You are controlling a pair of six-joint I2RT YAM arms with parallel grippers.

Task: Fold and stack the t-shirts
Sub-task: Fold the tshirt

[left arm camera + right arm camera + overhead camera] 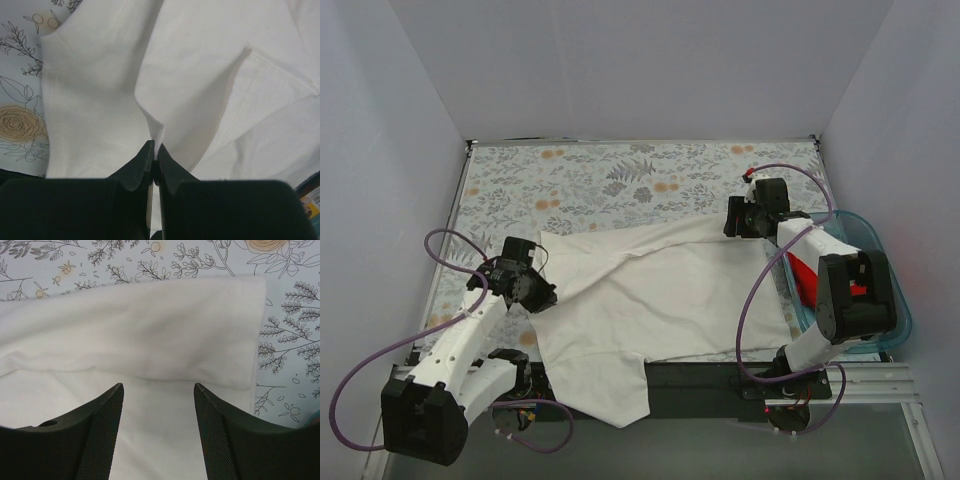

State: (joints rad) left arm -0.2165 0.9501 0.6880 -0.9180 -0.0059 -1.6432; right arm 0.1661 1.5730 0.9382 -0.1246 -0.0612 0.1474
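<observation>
Two tees lay close together: the white t-shirt [660, 300] sprawled over the table [600, 175], one end hanging off the near edge, the red t-shirt [807, 275] in the blue tub [898, 300]. The left gripper [154, 148] pinched a ridge of white cloth at the shirt's left side, perhaps two layers; the right gripper [158, 387] hung spread above the far right edge, holding nothing. A clean fold likely needed the right jaws to close on that edge first, then both arms moving together, cloth kept taut.
</observation>
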